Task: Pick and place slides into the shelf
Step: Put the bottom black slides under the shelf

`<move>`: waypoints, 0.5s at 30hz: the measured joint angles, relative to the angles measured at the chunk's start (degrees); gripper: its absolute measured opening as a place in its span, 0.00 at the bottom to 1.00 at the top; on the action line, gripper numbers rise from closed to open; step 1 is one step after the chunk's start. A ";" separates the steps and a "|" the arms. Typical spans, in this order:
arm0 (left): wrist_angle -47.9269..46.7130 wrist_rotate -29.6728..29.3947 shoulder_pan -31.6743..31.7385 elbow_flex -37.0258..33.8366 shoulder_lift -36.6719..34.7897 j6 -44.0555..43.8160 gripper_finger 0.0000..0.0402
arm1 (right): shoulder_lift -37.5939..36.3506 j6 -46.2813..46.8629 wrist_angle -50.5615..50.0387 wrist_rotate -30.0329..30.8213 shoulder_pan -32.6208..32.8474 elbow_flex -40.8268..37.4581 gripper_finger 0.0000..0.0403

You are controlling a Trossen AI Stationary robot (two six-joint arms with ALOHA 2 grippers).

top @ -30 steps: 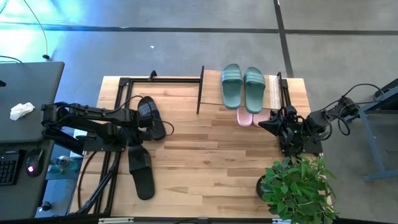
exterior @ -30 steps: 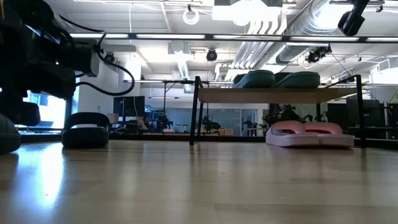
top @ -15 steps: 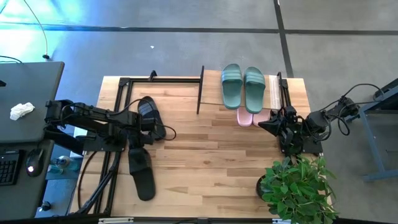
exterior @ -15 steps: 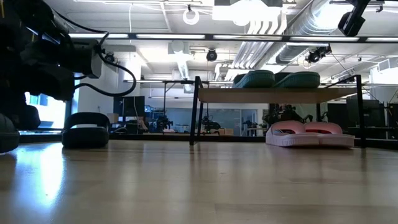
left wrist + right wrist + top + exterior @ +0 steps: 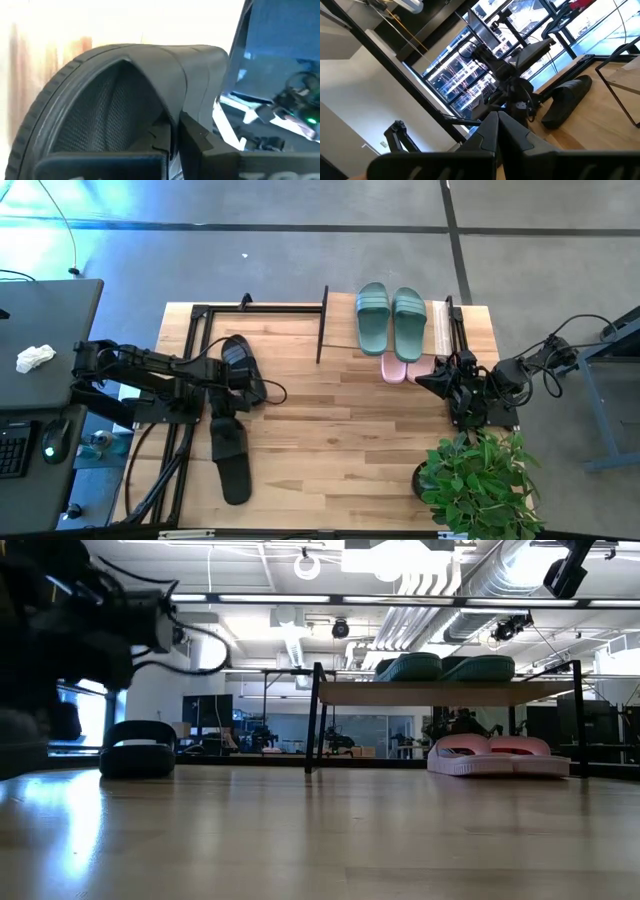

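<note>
Two black slides lie at the table's left: the far one [image 5: 240,365] [image 5: 138,748] rests flat on its sole, and the near one [image 5: 232,465] has my left gripper [image 5: 221,414] [image 5: 176,137] shut at its strap. A sage-green pair [image 5: 390,318] sits on the top board of the shelf [image 5: 450,692]. A pink pair [image 5: 405,368] [image 5: 495,753] stands on the level under that board. My right gripper [image 5: 438,378] [image 5: 497,125] waits shut and raised at the shelf's right end, holding nothing. My left gripper has the near black slide by its strap's rim [image 5: 192,107], toward one side of the arch. One finger [image 5: 160,142] sits at the mesh-lined inside and the other [image 5: 197,140] outside. It comes slanting down from the table's left. The heel end [image 5: 236,490] lies on the table.
A black metal frame [image 5: 200,310] stands at the far left of the table, behind the black slides. A potted plant [image 5: 478,480] fills the near right corner. Bare wood [image 5: 340,430] stretches between the black slides and the shelf.
My left gripper has barely moved; it was already at the near slide's strap, half open, and has shut there. In the low view the arm is blurred with motion. The near slide's strap end has shifted slightly.
</note>
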 joint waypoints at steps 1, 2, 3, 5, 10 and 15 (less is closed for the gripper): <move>0.09 -0.83 -0.02 1.16 0.00 -0.08 0.02 | 0.00 0.00 -0.01 0.00 0.00 0.00 0.00; 0.16 -1.77 -0.02 2.46 0.00 -0.10 0.02 | 0.00 0.01 -0.02 0.00 0.01 0.00 0.00; 0.30 -2.87 0.01 4.03 0.00 -0.12 0.02 | 0.00 0.04 -0.02 0.01 -0.01 0.00 0.00; 0.38 -5.05 0.01 7.63 0.00 -0.16 0.01 | 0.00 1.16 -0.01 0.00 0.00 0.00 0.00; 0.66 -13.51 0.05 18.86 0.00 -0.11 0.01 | -0.02 4.56 -0.59 -0.88 -0.01 0.00 0.00; 0.62 -26.35 0.07 31.00 0.02 -0.50 0.01 | 0.63 9.19 -4.17 -1.39 -0.01 0.00 0.00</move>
